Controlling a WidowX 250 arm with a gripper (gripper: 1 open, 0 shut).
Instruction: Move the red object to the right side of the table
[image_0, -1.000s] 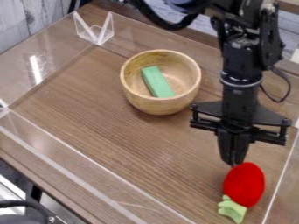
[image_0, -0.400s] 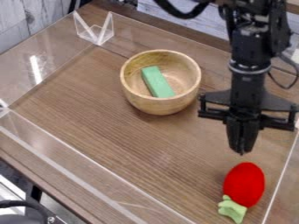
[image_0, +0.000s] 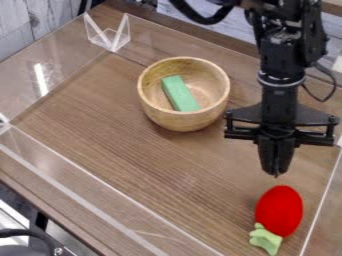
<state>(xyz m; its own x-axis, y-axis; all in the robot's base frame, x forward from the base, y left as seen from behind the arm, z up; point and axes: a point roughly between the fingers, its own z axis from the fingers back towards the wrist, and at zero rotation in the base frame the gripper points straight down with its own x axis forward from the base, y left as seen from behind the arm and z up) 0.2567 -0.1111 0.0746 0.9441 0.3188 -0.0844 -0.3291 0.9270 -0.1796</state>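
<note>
My gripper (image_0: 274, 170) hangs shut just beyond the red object (image_0: 279, 211) — apart from it — while a green block (image_0: 179, 93) sits in the wooden bowl (image_0: 185, 94).

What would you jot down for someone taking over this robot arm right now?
Gripper: shut, nothing seen in it, tips pointing down a little behind the red object.
Red object: lying on the table near the picture's lower right corner, green end toward the camera, nothing holding it.
Wooden bowl: farther back, green block inside.
Done: the red object is on the picture's right side.
Left: apparently nothing, perhaps just pulling the arm clear.
</note>
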